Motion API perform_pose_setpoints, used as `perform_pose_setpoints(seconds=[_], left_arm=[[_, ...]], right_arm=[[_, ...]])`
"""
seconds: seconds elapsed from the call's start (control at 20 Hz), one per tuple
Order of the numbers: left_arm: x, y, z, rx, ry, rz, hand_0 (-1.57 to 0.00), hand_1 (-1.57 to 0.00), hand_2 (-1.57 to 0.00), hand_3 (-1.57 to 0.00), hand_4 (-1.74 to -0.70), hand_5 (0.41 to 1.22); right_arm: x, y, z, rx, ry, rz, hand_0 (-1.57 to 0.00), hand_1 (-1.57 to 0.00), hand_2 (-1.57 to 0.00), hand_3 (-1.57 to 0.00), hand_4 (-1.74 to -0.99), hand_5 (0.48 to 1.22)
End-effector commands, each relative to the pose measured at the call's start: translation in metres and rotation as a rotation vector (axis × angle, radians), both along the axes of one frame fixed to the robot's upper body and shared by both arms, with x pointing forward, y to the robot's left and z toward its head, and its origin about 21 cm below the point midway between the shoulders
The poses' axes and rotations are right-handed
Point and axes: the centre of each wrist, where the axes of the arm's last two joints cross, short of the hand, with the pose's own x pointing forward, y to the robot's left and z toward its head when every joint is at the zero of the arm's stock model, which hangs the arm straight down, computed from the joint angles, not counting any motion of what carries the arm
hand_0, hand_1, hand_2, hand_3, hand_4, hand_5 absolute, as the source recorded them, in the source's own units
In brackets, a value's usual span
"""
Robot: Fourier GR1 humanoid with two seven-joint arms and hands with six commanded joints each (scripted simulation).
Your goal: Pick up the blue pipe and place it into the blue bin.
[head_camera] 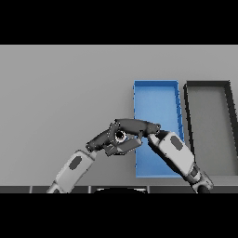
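Observation:
No blue pipe can be made out anywhere. My two dark hands meet just left of the blue bin (156,100), an open rectangular tray right of the table's middle. The left hand (103,138) reaches in from the lower left. The right hand (135,126) comes from the lower right, across the bin's left wall, and lies over the left hand. Where they overlap a small pale ring (120,135) shows; what it belongs to is unclear. The hands hide whatever lies between them.
A dark grey bin (208,121) stands directly right of the blue bin, nearly touching it. My right forearm (179,155) crosses the blue bin's near half. Bare grey table (60,93) spreads to the left and behind.

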Motion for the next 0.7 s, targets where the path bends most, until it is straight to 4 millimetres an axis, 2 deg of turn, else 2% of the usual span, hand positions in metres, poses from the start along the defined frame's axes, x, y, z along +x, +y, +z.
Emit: perform_pose_setpoints(seconds=[0.0, 0.15, 0.3, 0.4, 0.45, 0.65], left_arm=[[-0.001, 0.001, 0.001, -0.01, 0.002, 0.005, -0.17, -0.17, -0.16, -0.16, -0.9, 0.836], [0.0, 0.004, 0.0, -0.022, 0.052, 0.028, -0.09, -0.08, -0.08, -0.08, -0.87, 0.697], [0.0, 0.001, -0.002, -0.005, 0.111, 0.069, -0.05, -0.04, -0.04, -0.04, -0.89, 0.639], [0.001, 0.009, -0.004, 0.015, 0.137, 0.087, -0.03, -0.03, -0.03, -0.03, -0.9, 0.609], [-0.003, 0.004, -0.005, 0.017, 0.15, 0.076, -0.02, -0.02, -0.02, -0.02, -0.9, 0.589], [-0.006, 0.007, -0.006, 0.01, 0.164, 0.078, -0.01, -0.01, -0.01, -0.01, -0.92, 0.515]], right_arm=[[0.001, 0.001, 0.003, 0.0, 0.004, -0.01, -1.57, -1.57, -1.57, -1.57, -1.488, 1.217], [0.005, -0.001, 0.002, -0.003, -0.009, -0.031, -1.57, -1.57, -1.57, -1.57, -1.487, 1.219], [0.004, 0.006, -0.002, 0.008, 0.005, -0.032, -1.57, -1.57, -1.57, -1.57, -1.488, 1.22], [0.003, 0.003, 0.001, 0.044, 0.092, -0.012, -1.57, -1.57, -1.57, -1.57, -1.489, 1.22], [0.005, 0.002, 0.004, 0.055, 0.152, -0.003, -1.57, -1.57, -1.57, -1.57, -1.489, 1.22], [0.013, -0.004, 0.041, 0.113, 0.277, 0.007, -1.57, -1.57, -1.57, -1.57, -1.49, 1.221]])
